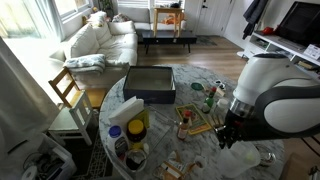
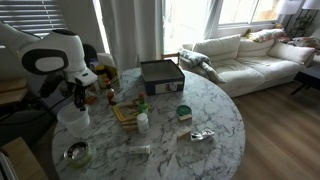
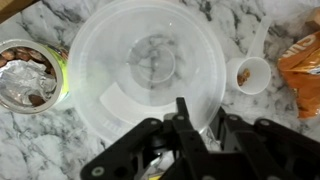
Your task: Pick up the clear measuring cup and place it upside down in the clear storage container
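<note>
The clear plastic tub [image 3: 150, 60] is a wide, see-through round tub that stands upright on the marble table and fills most of the wrist view. It also shows in both exterior views [image 1: 241, 157] [image 2: 72, 121], near the table's edge. My gripper [image 3: 203, 120] is right above it. The two black fingers sit close together with the tub's near rim between them. The gripper also shows in both exterior views [image 1: 229, 133] [image 2: 79, 97]. The storage container [image 1: 150, 84] [image 2: 161, 75], dark grey and rectangular, sits across the table, well away from the tub.
Right beside the tub are a tin of brown pieces [image 3: 27, 76], a small white cup [image 3: 246, 72] and an orange bag [image 3: 305, 55]. Bottles, a yellow jar [image 1: 137, 127], a white bottle [image 2: 143, 122] and a green-lidded tin [image 2: 184, 112] clutter the table's middle. A wooden chair [image 1: 68, 90] stands beside the table.
</note>
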`<state>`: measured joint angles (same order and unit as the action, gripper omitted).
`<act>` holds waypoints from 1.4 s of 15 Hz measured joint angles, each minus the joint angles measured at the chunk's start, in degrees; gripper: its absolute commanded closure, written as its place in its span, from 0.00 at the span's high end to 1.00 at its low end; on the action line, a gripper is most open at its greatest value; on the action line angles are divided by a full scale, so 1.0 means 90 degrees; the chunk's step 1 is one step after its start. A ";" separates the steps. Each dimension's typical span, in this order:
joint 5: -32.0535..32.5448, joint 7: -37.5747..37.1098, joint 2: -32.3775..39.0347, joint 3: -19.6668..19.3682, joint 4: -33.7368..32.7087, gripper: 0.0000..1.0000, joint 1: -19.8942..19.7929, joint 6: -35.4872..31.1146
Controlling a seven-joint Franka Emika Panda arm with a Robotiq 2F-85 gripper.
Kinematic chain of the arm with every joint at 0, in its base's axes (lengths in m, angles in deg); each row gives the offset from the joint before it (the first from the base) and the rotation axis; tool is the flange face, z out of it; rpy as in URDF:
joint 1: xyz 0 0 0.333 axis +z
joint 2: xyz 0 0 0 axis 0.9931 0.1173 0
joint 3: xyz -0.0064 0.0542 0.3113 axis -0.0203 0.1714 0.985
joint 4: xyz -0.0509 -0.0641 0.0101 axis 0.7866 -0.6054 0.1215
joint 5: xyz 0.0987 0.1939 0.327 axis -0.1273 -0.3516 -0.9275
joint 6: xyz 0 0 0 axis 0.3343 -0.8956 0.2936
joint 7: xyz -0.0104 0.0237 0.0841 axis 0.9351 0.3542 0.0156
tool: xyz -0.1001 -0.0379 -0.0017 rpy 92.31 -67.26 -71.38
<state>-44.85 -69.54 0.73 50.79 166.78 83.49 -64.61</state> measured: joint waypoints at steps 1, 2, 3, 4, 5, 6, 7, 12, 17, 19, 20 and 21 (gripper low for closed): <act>0.0175 -0.0195 0.0020 -0.0001 -0.0001 0.00 -0.0022 0.0000; 0.0392 -0.0392 0.0026 -0.0001 -0.0008 0.00 -0.0044 0.0000; 0.0629 -0.0595 0.0025 -0.0001 -0.0026 0.00 -0.0068 0.0010; 0.0880 -0.0783 0.0023 -0.0001 -0.0062 0.01 -0.0091 0.0044; 0.1116 -0.0939 0.0023 0.0001 -0.0112 0.01 -0.0109 0.0086; 0.1355 -0.1091 0.0024 0.0004 -0.0169 0.01 -0.0119 0.0144; 0.1609 -0.1235 0.0023 0.0019 -0.0231 0.01 -0.0123 0.0228; 0.2632 -0.1530 0.0072 0.0274 -0.0476 0.01 -0.0045 0.0784; 0.4031 -0.2080 0.0466 0.0575 -0.0481 0.01 0.0138 0.0807; 0.4636 -0.2442 0.0628 0.0632 -0.0495 0.04 0.0253 0.0785; 0.4812 -0.2579 0.0703 0.0637 -0.0506 0.04 0.0313 0.0724; 0.4912 -0.2667 0.0765 0.0638 -0.0516 0.04 0.0358 0.0671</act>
<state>-0.64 -93.54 7.61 56.52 162.14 86.71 -58.57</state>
